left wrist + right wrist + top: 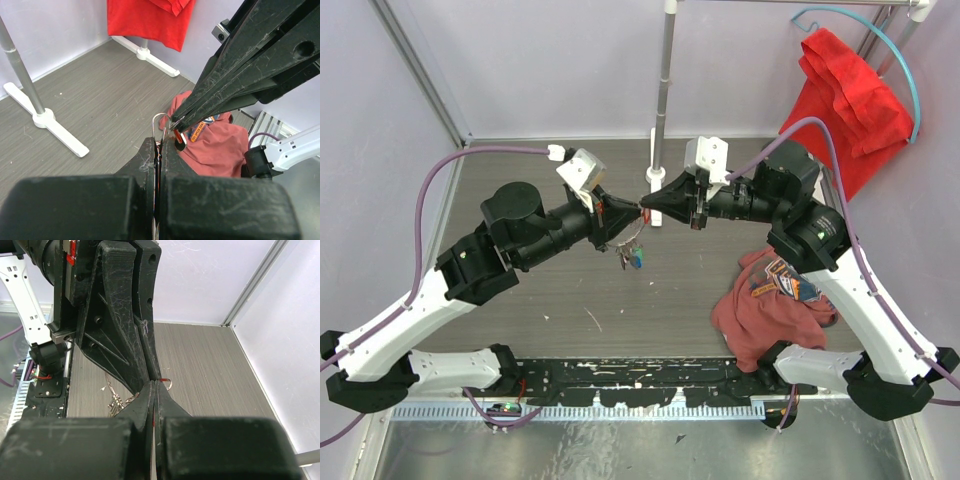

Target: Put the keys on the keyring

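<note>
Two tools, the left tool (632,208) and the right tool (650,204). One keyring (161,119). One small bunch of keys (632,257), too tangled to count. Two red garments: a hanging cloth (845,100) at two o'clock and a shirt (760,310) on the tabletop (540,300) at four o'clock. One white stand (663,100) at twelve o'clock.

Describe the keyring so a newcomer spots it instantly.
Above the middle of the grey table, the left gripper and right gripper meet tip to tip. The keyring is the thin wire loop poking from the left gripper. Unlike the keys dangling below, it's bare silver, no coloured head.
</note>
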